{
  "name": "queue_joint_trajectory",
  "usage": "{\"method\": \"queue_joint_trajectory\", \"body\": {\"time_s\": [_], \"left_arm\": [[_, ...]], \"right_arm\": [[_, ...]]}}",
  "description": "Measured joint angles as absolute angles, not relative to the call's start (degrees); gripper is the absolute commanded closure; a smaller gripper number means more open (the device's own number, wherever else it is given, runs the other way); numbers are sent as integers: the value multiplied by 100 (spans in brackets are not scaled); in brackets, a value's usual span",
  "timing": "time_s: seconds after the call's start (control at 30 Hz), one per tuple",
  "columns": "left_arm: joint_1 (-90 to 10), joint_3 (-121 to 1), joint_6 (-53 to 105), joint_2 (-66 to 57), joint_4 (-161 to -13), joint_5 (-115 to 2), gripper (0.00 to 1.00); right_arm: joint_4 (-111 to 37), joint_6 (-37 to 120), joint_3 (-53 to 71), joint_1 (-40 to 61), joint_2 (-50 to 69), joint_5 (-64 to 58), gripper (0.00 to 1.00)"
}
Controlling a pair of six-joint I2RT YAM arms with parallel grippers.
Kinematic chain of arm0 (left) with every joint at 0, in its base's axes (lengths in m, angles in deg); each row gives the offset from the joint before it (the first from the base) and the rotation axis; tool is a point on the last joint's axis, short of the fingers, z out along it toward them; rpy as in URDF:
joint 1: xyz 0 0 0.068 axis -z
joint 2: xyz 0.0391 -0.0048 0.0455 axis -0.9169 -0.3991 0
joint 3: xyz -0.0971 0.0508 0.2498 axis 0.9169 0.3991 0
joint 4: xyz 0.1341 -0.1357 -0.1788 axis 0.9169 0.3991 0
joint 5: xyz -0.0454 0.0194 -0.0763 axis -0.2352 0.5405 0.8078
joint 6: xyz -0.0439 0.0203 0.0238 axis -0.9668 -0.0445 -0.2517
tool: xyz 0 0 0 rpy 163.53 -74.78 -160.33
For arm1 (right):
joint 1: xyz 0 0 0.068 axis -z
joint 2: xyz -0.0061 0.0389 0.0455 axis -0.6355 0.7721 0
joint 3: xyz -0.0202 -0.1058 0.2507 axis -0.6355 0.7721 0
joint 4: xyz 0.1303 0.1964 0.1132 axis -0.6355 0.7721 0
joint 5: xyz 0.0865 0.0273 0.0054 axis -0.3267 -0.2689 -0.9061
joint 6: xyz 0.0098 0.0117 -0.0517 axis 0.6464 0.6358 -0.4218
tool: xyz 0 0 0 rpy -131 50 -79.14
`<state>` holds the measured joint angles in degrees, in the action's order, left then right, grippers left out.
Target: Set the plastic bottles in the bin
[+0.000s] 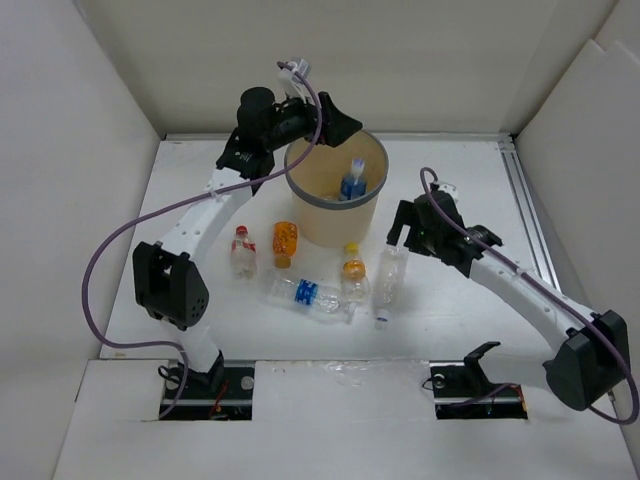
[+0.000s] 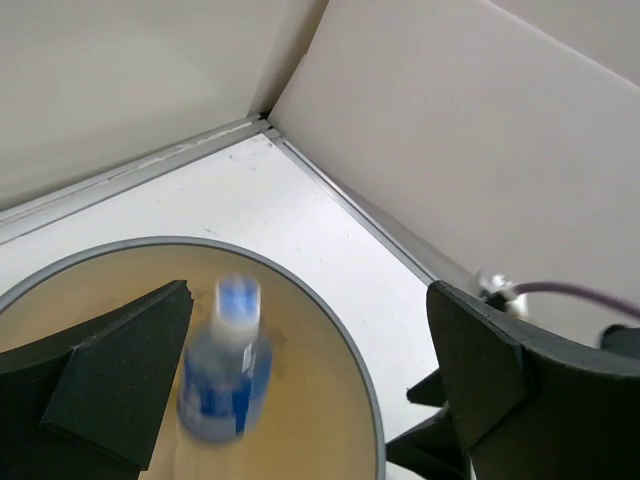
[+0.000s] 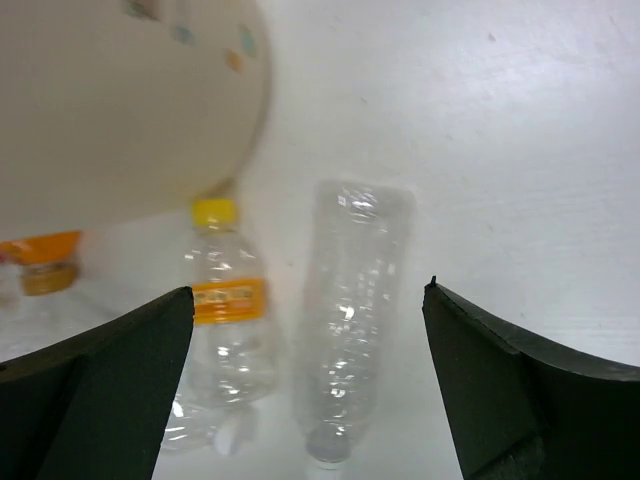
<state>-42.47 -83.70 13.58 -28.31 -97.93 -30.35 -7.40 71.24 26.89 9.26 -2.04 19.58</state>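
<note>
**One bottle in the bin, five on the table**

A white table (image 1: pixel 440 322) walled by plain white panels (image 1: pixel 90 120) carries the round tan bin (image 1: pixel 322 222) with its grey rim band. Inside stands one blue-labelled bottle (image 2: pixel 225 375) with a blue cap, blurred, its label unreadable. The left gripper (image 2: pixel 308 298) hangs above the bin's mouth with its jaws spread wide and holding nothing; the bottle lies below and between its fingers (image 2: pixel 110 385).

The right gripper (image 3: pixel 310 292) is likewise fully spread and empty. Under the gap between its fingers lies a clear bottle (image 3: pixel 350 320), unlabelled, on the table. Beside it, nearer one finger, lies a yellow-capped bottle (image 3: pixel 222 320) with an orange label, print too small to read. Beyond that finger are a short orange bottle (image 1: pixel 285 243), a red-capped bottle (image 1: pixel 241 250) and a second blue-labelled bottle (image 1: pixel 305 295) lying on its side.
</note>
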Motion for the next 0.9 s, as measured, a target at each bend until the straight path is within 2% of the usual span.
{"method": "queue_joint_trajectory", "body": {"time_s": [0.13, 0.67, 0.77, 0.8, 0.87, 0.9], "left_arm": [[-4236, -8365, 1386, -2562, -9579, -3280, 0], [-4262, -7349, 1489, -283, -8547, -4526, 0], [-4262, -7163, 1491, 89, -8318, -4698, 0], [-4262, -7104, 1491, 202, -8226, -4744, 0], [-4262, -6958, 1491, 397, -8086, -4853, 0], [-4262, -6892, 1491, 473, -8016, -4897, 0]], "right_arm": [[-779, 7246, 3207, 1193, -167, 1918, 0], [-1743, 7574, 3729, 1361, 1057, 1464, 4], [-1829, 7627, 3797, 1361, 1297, 1431, 18], [-1868, 7629, 3808, 1361, 1385, 1411, 31], [-1949, 7657, 3828, 1361, 1534, 1350, 43], [-2021, 7655, 3828, 1361, 1575, 1289, 62]]}}
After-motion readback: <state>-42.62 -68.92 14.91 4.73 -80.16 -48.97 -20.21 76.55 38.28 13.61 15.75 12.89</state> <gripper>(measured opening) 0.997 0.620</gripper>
